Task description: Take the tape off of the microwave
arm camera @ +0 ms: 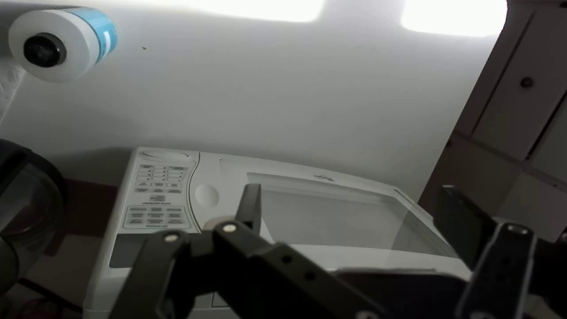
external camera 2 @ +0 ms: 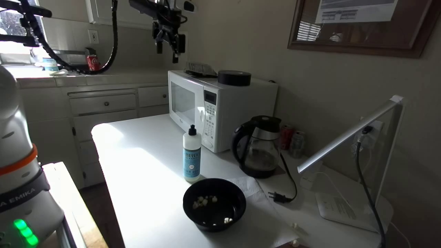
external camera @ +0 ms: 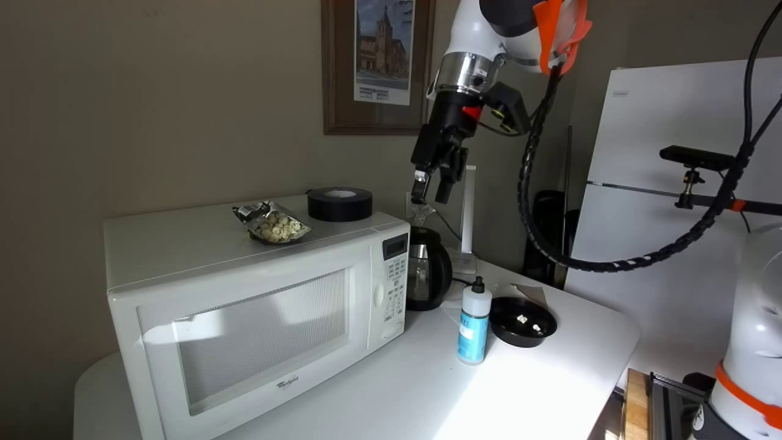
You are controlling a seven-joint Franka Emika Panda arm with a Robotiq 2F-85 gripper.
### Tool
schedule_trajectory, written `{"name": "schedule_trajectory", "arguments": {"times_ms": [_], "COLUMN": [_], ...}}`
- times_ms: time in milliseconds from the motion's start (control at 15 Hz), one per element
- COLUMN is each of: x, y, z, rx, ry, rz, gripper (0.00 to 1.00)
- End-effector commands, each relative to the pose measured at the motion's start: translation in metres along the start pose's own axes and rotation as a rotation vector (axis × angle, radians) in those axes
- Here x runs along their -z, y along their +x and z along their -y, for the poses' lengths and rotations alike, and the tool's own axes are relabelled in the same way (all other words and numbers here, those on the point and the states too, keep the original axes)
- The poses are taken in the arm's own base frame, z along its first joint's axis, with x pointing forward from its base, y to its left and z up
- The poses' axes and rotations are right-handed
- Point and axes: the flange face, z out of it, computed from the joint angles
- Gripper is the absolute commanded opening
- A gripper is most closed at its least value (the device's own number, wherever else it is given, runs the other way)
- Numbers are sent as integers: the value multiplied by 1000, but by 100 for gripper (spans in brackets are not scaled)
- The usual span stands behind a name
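Observation:
The tape is a black round roll lying flat on top of the white microwave, near its button-panel end. In both exterior views the tape and microwave show. My gripper hangs in the air, higher than the tape and apart from it. It is right of the tape in that view and left of it in an exterior view. In the wrist view the gripper's fingers are wide apart with nothing between them, above the microwave's front. The tape is not visible in the wrist view.
An open snack bag lies beside the tape on the microwave. A kettle, soap bottle, black bowl and lamp stand on the white table. A framed picture hangs behind the arm.

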Motion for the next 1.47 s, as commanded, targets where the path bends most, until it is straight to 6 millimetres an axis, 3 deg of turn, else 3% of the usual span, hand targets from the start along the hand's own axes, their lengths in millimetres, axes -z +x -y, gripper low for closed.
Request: {"name": "schedule_trajectory", "arguments": {"times_ms": [0,200,333,600,667,800,1000,1400], "x": [50,95,105,88,97,84,75,25], "y": [28,63,93,145,114,138,152,191], "z": [-14,-8,3,-1,4,-1,-9,-38], "rx": [1,67,120,89,114,104,103,297], "ry": [-75,-163,-257,-241,-254,-250,-257,-443], "rz": [-121,-176,-163,-78,-125,-100,-85,29], "gripper": [100,100,100,100,100,100,100,100]}}
